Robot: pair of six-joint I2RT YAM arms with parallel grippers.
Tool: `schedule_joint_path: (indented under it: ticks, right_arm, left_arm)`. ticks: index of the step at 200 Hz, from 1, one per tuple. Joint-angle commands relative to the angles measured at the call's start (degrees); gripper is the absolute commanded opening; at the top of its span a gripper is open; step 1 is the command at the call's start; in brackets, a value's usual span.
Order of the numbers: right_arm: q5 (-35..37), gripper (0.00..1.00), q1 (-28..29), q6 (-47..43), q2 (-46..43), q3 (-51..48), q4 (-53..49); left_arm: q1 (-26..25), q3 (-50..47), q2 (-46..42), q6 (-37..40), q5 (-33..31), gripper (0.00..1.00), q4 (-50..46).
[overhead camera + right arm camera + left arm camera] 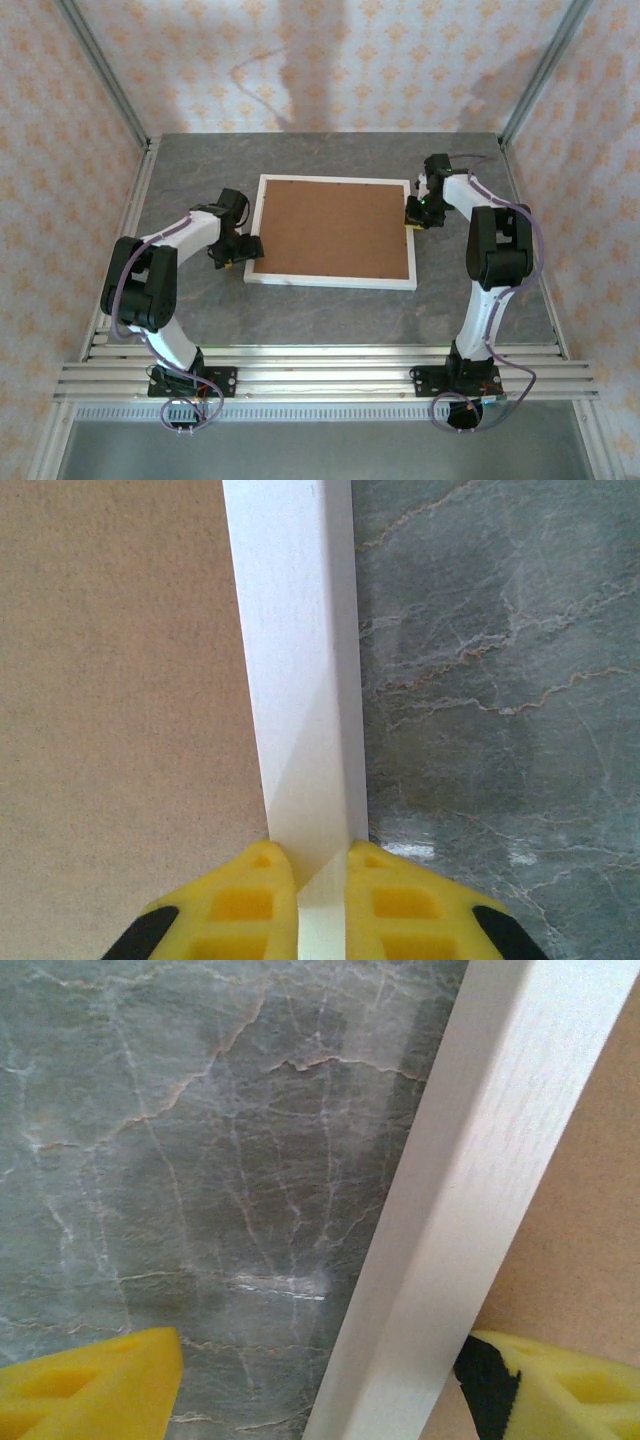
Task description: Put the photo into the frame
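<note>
At the near edge of the desk (300, 310), two arms stood bolted side by side to a set of metal rails (320, 370). The left arm (150, 285) reached forward and inward, as did the right arm (495, 250).

The frame (330, 282) lay flat on the grey marbled desk, roughly midway between the arms, with a brown board (335, 225) showing inside its white moulding.

The left tool (240, 250) sat at the frame's left side, near its near-left corner. Seen from the left wrist, the left tool (330, 1385) stood wide open and straddled the frame's white rail (480, 1210). One yellow finger (90, 1385) hung over the bare desk (200, 1160), well apart from the rail. The other finger (570, 1390) was on the board's (590, 1240) side, just beside the rail. Whether either finger touched anything could not be told.

Farther off, the right tool (413, 215) met the frame's right side, nearer its far corner. From the right wrist, the right tool (322, 880) was closed over the frame (295, 630). Its yellow fingers (250, 900) sat close together over the top of the white rail, with board (110, 680) to one side and desk (500, 680) to the other.

Beyond the frame lay a strip of bare desk, then walls (300, 60) papered in a pale orange pattern.
</note>
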Motion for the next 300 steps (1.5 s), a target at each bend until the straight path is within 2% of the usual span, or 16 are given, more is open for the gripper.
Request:
schedule_joint_path:
  ticks: [1,51,82,106,117,140,159,188,216,232,264,278,300]
  right_arm:
    - [0.09,0.13,1.19,0.67,2.02,-1.22,-1.75]
    - [1.44,0.12,0.94,1.27,3.64,1.2,-1.32]
    - [4.8,0.13,-0.52,1.82,6.25,6.47,-3.12]
    - [6.53,0.18,-1.74,2.41,6.27,11.26,-6.09]
    - [7.51,0.24,-1.79,2.7,5.38,13.1,-7.72]
    - [8.09,0.37,-1.78,3.95,0.93,14.31,-9.86]
    - [8.58,0.41,-0.42,4.62,-3.96,13.53,-11.28]
    - [8.76,0.49,6.29,3.34,-9.61,10.92,-13.19]
    - [9.2,0.6,15.72,2.0,-12.9,7.5,-13.5]
    - [6.29,0.69,21.35,1.8,-14.19,5.12,-11.24]
    - [6.44,0.96,33.2,-2.23,-12.97,3.59,-8.22]
    - [7.5,1.0,37.27,-4.05,-10.57,4.45,-8.05]
    - [9.64,1.0,43.27,-7.57,-7.11,4.79,-5.79]
  left_arm:
    - [0.13,-1.83,3.95,0.25,-0.34,0.76,1.33]
    - [-4.77,-4.74,4.94,-2.88,1.68,0.75,4.77]
    - [-4.89,-4.29,1.59,-5.39,3.4,0.75,7.36]
    - [-4.77,-2.06,-1.45,-6.31,4.61,0.77,8.76]
    - [-4.54,-1.27,-2.69,-6.37,5.21,0.78,9.66]
    - [-2.74,-0.65,-5.26,-8.2,6.45,0.8,11.86]
    - [-0.16,-2.04,-7.92,-9.55,7.97,0.83,15.53]
    - [2.54,-5.37,-11.43,-12.46,11.0,1.0,21.91]
    - [3.21,-5.22,-11.44,-13.12,13.6,1.0,22.37]
    - [3.45,-5.32,-10.79,-13.6,15.09,1.0,22.64]
    - [4.5,-6.05,-9.06,-14.96,18.79,1.0,23.05]
    - [5.29,-7.9,-9.55,-15.38,18.58,1.0,23.98]
    - [7.5,-11.46,-10.44,-16.73,18.34,1.0,26.39]
